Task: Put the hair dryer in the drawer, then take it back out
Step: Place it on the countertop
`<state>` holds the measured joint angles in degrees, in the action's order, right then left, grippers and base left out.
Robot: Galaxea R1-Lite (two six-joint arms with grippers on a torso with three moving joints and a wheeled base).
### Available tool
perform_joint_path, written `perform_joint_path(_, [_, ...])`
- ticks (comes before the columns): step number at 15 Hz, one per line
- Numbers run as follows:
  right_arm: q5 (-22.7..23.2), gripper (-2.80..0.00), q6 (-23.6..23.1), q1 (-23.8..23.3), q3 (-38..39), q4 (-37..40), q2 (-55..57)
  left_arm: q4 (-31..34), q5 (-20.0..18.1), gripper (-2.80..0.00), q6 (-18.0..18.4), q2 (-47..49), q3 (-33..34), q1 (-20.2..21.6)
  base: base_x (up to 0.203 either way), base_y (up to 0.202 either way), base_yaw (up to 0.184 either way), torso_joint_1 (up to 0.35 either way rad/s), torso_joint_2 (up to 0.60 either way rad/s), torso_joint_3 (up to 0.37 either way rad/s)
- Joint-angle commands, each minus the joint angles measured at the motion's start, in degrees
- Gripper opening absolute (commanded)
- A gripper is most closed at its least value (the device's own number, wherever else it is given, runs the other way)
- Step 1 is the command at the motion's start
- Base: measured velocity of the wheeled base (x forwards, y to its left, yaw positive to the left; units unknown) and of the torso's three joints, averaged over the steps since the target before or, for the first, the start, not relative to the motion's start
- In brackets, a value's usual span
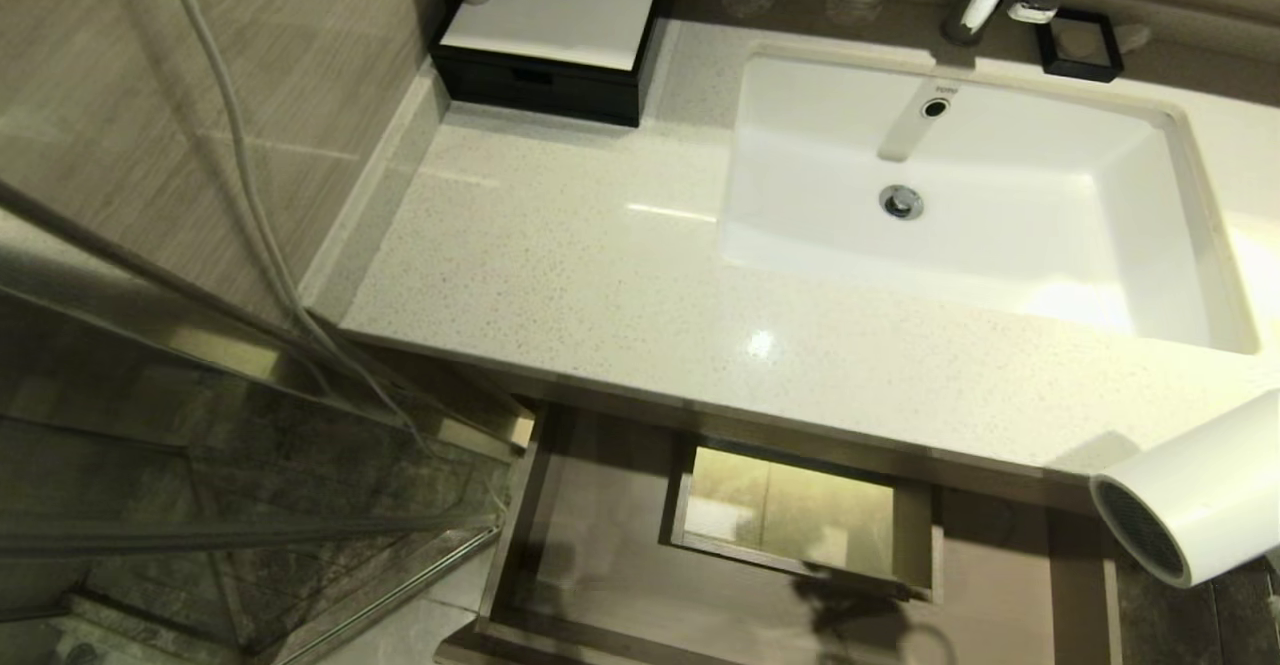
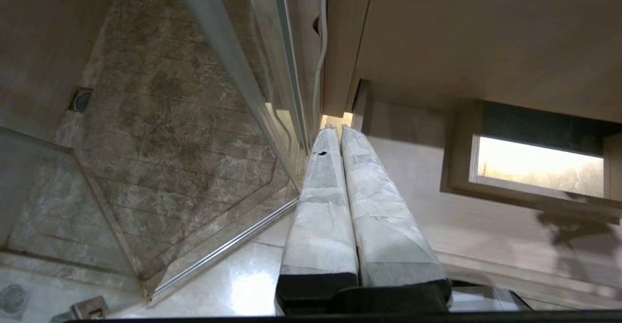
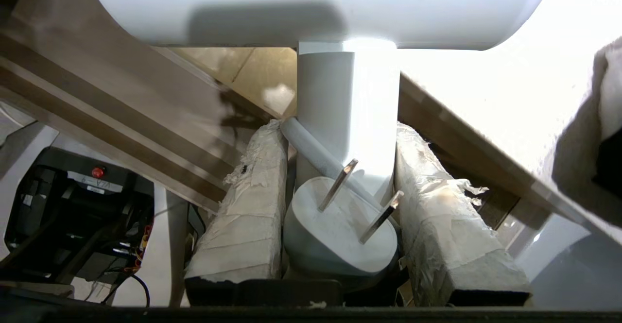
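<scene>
Right gripper (image 3: 335, 187): fingers (image 3: 243, 216) clamped on hair dryer (image 3: 347, 119) handle, plug (image 3: 340, 235) wedged between them, barrel beyond fingertips, over front right of drawer (image 1: 600, 555).
Left gripper (image 2: 340, 167): fingers (image 2: 320, 206) pressed together, empty, parked low by drawer's left side.
Drawer: pulled out, nothing inside, cutout (image 1: 800, 515) in floor.
Sink (image 1: 1000, 235): farther off, nothing in it.
Risk: loose plug or handle slipping from grip; barrel knocking counter (image 1: 600, 275) edge.

The drawer (image 1: 600, 565) stands open below the surface (image 1: 600, 275) — sink (image 1: 960, 205) set in it at right. The hair dryer (image 1: 1200, 495) hangs above the drawer's right end — off the surface's front edge.
</scene>
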<state>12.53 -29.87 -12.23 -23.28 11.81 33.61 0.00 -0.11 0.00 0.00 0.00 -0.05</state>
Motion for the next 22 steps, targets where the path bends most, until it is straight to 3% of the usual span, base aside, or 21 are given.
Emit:
perform_joint_path(1, [0.0,-2.80,-0.1,1.7,-3.3,0.6,3.0,0.0,0.0,-2.80,0.0,0.0,0.1,0.0,0.000,0.000,0.000,0.153,-0.09,0.056])
perform_joint_path(6, [-1.6,-2.80,0.5,8.5,-18.9,4.5,17.5,0.0,0.0,-2.80,0.0,0.0,0.1,0.0,0.000,0.000,0.000,0.023,-0.01,0.015])
perform_joint_path(14, [2.2,-2.80,0.7,23.1,-47.6,8.4,46.0,0.0,0.0,-2.80,0.0,0.0,0.1,0.0,0.000,0.000,0.000,0.000,0.00,0.000])
perform_joint_path(19, [2.6,-2.80,2.5,32.4,-61.2,8.2,57.9,0.0,0.0,-2.80,0.0,0.0,0.1,0.0,0.000,0.000,0.000,0.000,0.00,0.000])
perform_joint_path(22, [4.1,-2.80,3.4,36.0,-64.7,8.2,61.0,0.0,0.0,-2.80,0.0,0.0,0.1,0.0,0.000,0.000,0.000,0.000,0.00,0.000])
